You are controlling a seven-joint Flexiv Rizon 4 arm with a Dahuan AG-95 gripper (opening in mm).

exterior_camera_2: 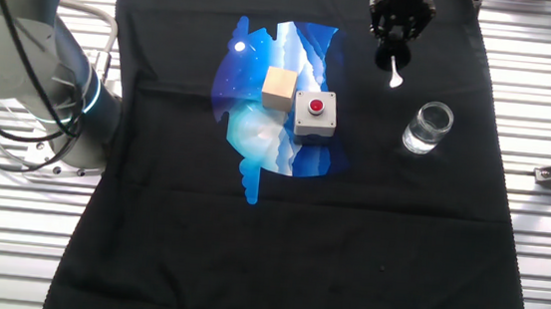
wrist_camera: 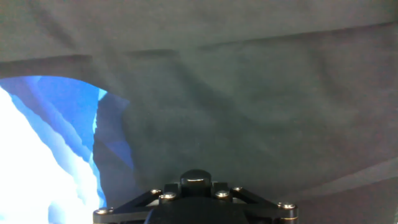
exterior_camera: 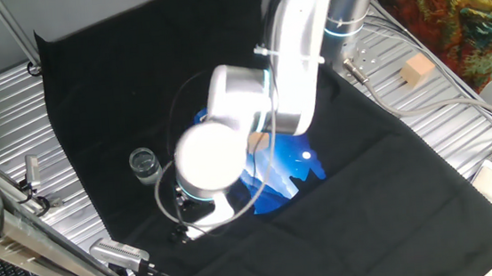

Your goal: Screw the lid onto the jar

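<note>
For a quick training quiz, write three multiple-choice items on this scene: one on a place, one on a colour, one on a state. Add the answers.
1. Where does the wooden cube stand?
A. inside the jar
B. beside the grey box, on the blue print
C. on the metal slats

2. What colour is the button on the grey box?
A. green
B. yellow
C. red

3. What state is the jar in?
A. upright, open, no lid on
B. tipped on its side
C. closed with the lid

Answers:
1 B, the cube sits next to the box on the blue print.
2 C, the button on top shows red.
3 A, the lid is up in the claw, away from the jar.
</note>
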